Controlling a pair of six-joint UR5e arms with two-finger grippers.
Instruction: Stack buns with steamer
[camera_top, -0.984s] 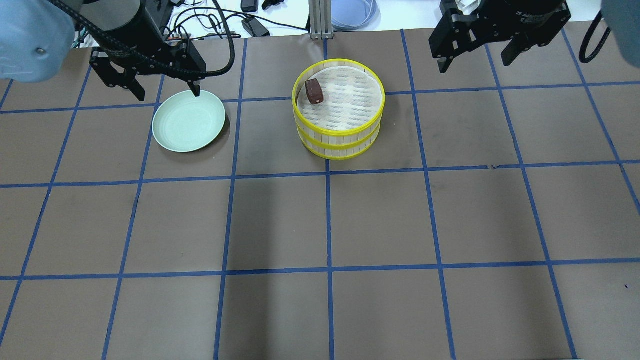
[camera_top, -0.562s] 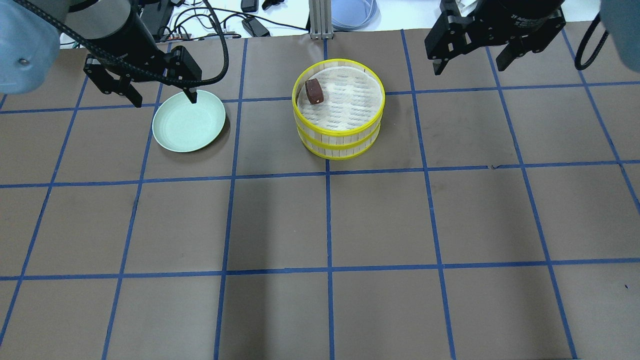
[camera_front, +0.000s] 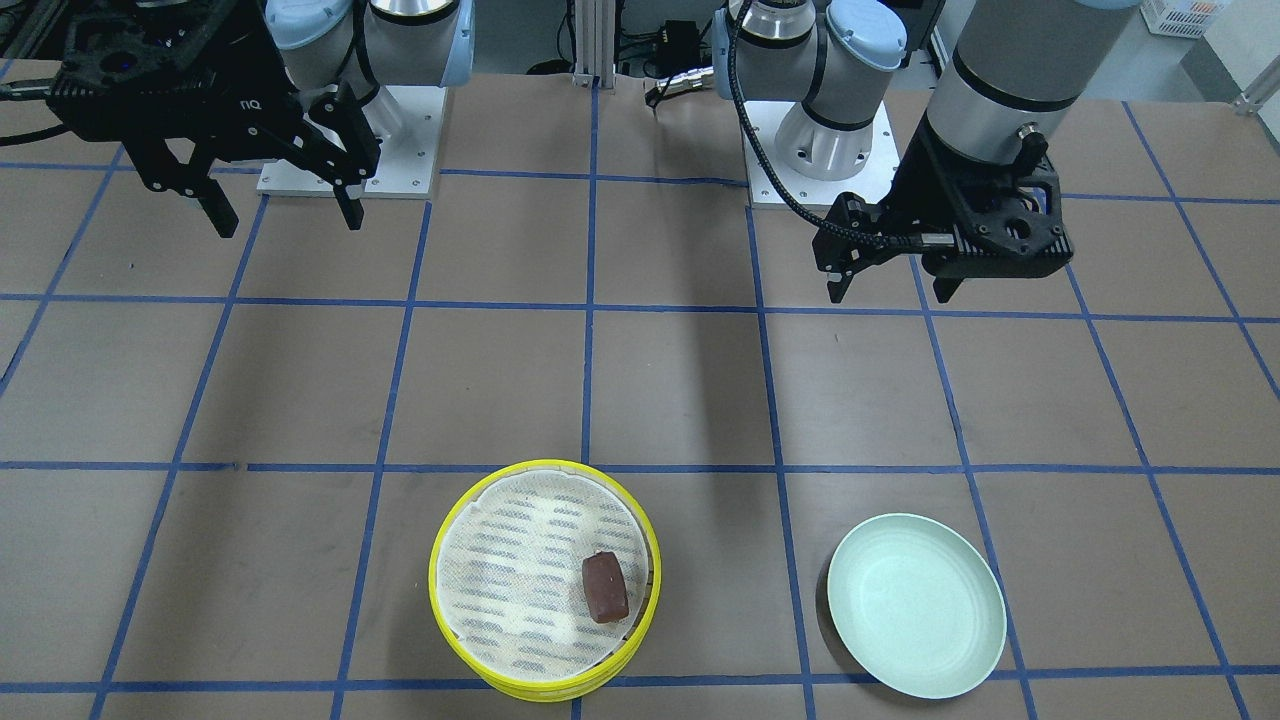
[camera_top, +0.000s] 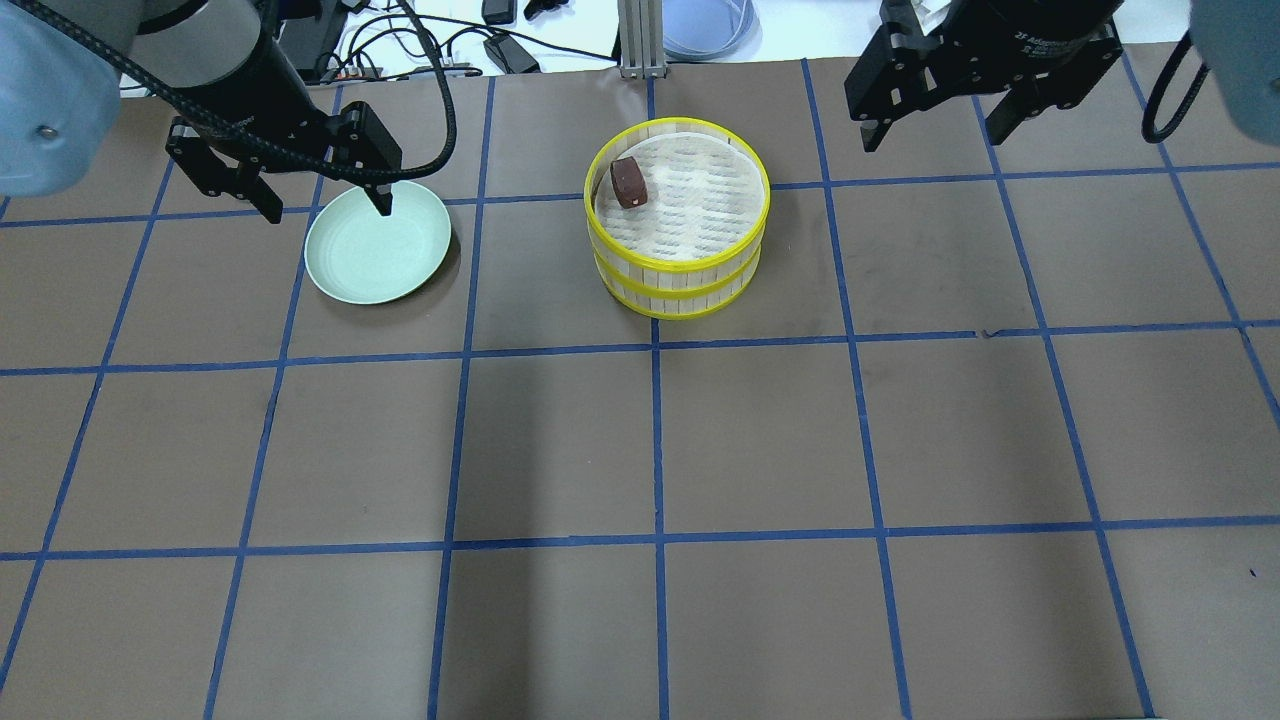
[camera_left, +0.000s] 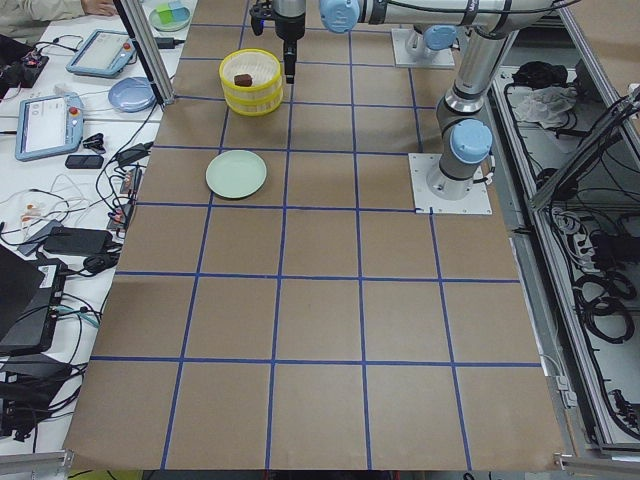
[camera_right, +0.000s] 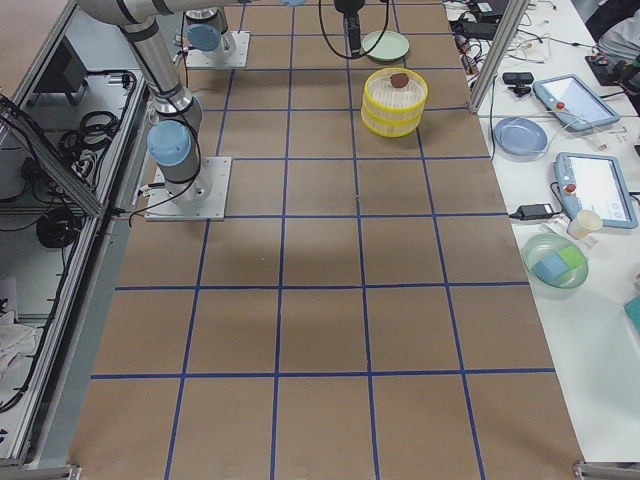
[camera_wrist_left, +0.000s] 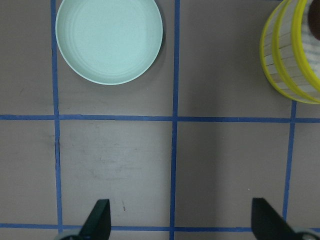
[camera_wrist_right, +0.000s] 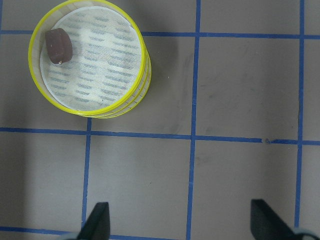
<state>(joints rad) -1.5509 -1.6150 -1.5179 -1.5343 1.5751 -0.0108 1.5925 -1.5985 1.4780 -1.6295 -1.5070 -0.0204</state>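
1. Both arms hang high and back from the work. The left gripper has its fingers spread wide with nothing between them. The right gripper is likewise wide and empty.
2. The steamer stands between the two grippers, to the left gripper's right and the right gripper's left. In both wrist views it lies well ahead of the fingertips.
3. Its top tier sits squarely on the lower tier. Judgement: the stack is made, which would explain why neither hand holds anything.
4. The brown bun lies on the top tier's liner, close against the rim on the side toward the left gripper. It is a dark reddish block with rounded corners and a matt look, lying flat.
5. The white bun shows in no view. Judgement: it may sit hidden in the lower tier, but I cannot confirm that.
6. The steamer is round, with bright yellow hoops, pale slatted walls and a white mesh liner with rows of fine slots. Judgement: it is light and rigid.
7. The plate lies ahead of the left gripper, well apart from the steamer. It is mint green, shallow, smooth and bare.
8. The table is covered in brown paper marked off by a grid of blue tape.
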